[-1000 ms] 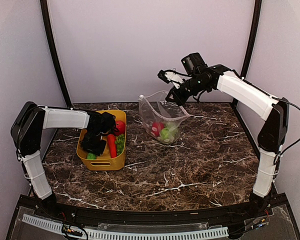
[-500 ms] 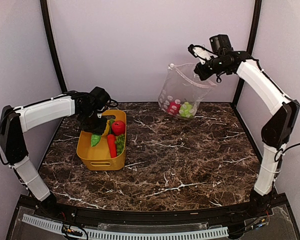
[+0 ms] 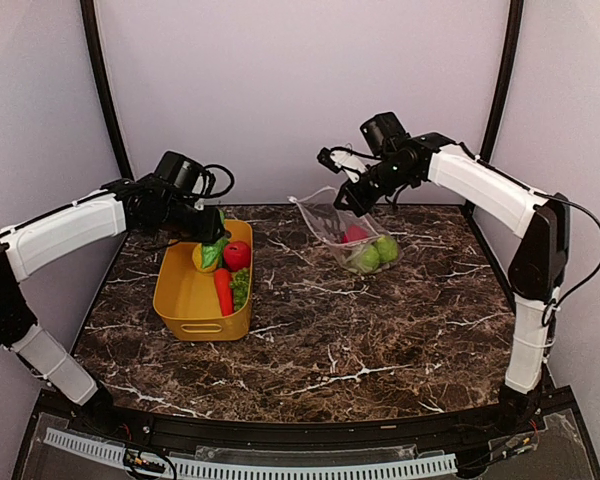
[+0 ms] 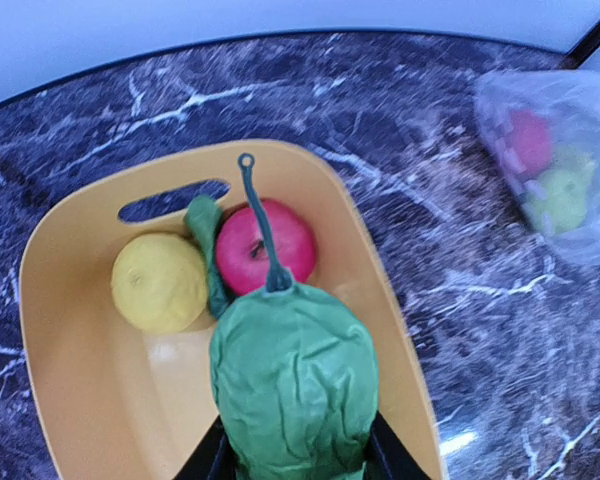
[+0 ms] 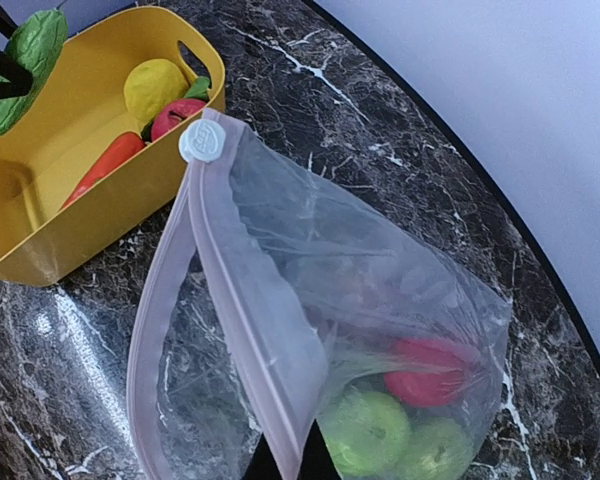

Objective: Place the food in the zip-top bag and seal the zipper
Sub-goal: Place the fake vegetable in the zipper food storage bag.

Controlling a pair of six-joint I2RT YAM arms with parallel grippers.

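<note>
My left gripper (image 3: 209,243) is shut on a leafy green (image 4: 293,385) and holds it above the yellow basket (image 3: 172,298). Below it in the basket lie a yellow lemon (image 4: 160,282), a red apple (image 4: 265,245) and an orange-red carrot (image 3: 223,290). My right gripper (image 3: 342,196) is shut on the rim of the clear zip-top bag (image 3: 358,238), pinching the whitish-pink zipper (image 5: 248,325) so the mouth hangs open toward the basket. The bag rests on the table with a red apple (image 5: 430,370) and two green round fruits (image 5: 365,430) inside. The white slider (image 5: 198,141) sits at the zipper's far end.
The basket also holds ruffled greens (image 3: 241,288) beside the carrot. The basket stands at the table's back left, the bag at back centre. Dark marble table (image 3: 360,340) stretches toward the front. Black frame posts (image 3: 498,80) rise at the back corners.
My right arm has brought the bag down from high at the back right onto the table. My left gripper has lifted the leafy green up out of the basket.
</note>
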